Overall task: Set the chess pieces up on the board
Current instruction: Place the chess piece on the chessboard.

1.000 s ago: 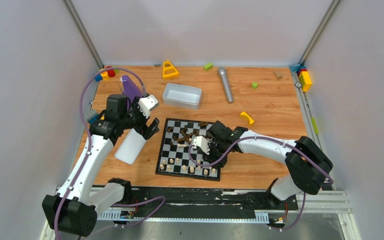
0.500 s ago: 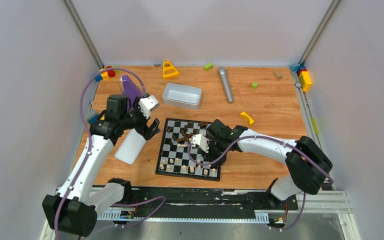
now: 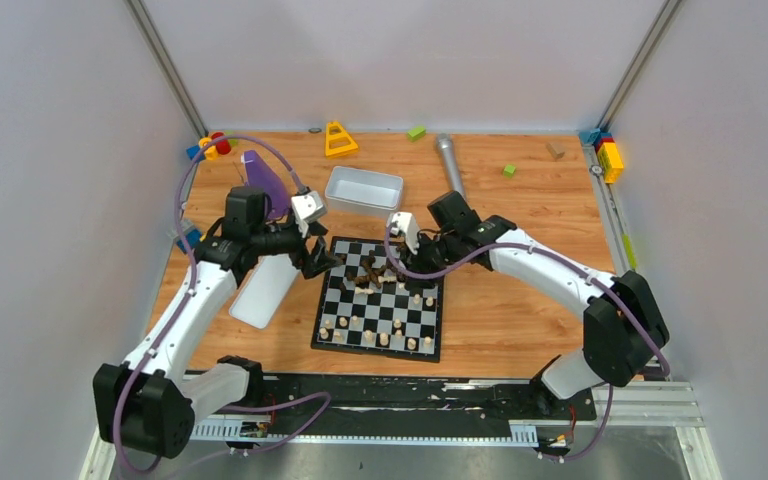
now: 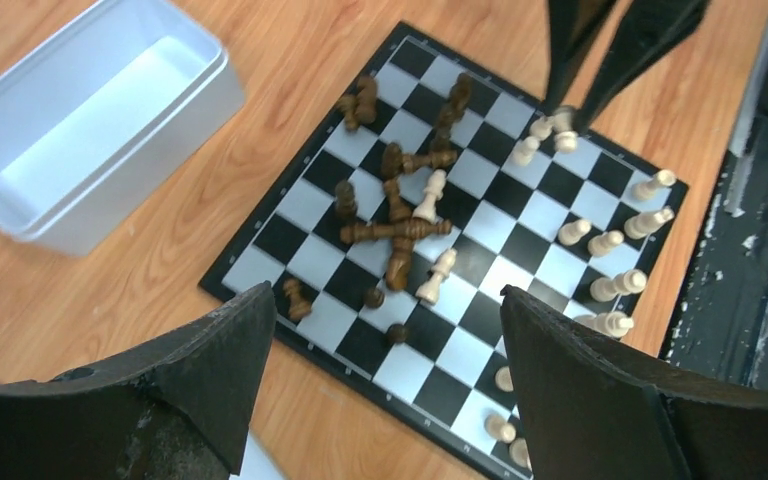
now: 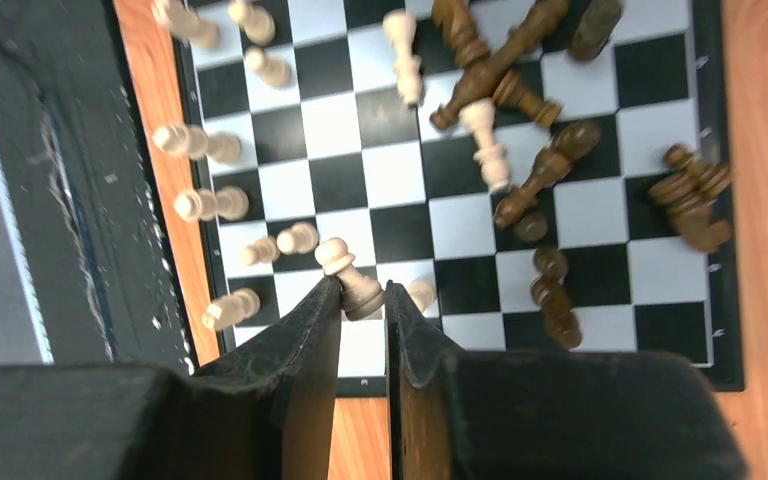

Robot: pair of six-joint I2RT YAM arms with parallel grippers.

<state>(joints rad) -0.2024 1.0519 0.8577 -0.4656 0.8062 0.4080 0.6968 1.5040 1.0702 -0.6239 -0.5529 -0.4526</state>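
Note:
The board (image 3: 401, 324) lies at the table's middle. Dark brown pieces (image 3: 370, 272) lie tumbled in a heap on its far half, also in the left wrist view (image 4: 400, 228) and the right wrist view (image 5: 520, 80). Pale pieces (image 3: 375, 338) stand along its near edge and right side. My right gripper (image 5: 362, 284) is shut on a pale pawn (image 5: 353, 283) above the board's right part; it shows from above (image 3: 418, 260) and in the left wrist view (image 4: 563, 115). My left gripper (image 4: 385, 300) is open and empty over the board's far-left edge (image 3: 322, 262).
A white tray (image 3: 364, 190) stands just beyond the board, a white lid (image 3: 262, 290) lies left of it. A purple piece (image 3: 260, 175), a grey microphone (image 3: 450, 160) and coloured blocks (image 3: 495, 235) lie on the far wooden table.
My right gripper has swung from the board's near right part toward its far side with the pale pawn. My left gripper has moved right, over the board's far-left edge.

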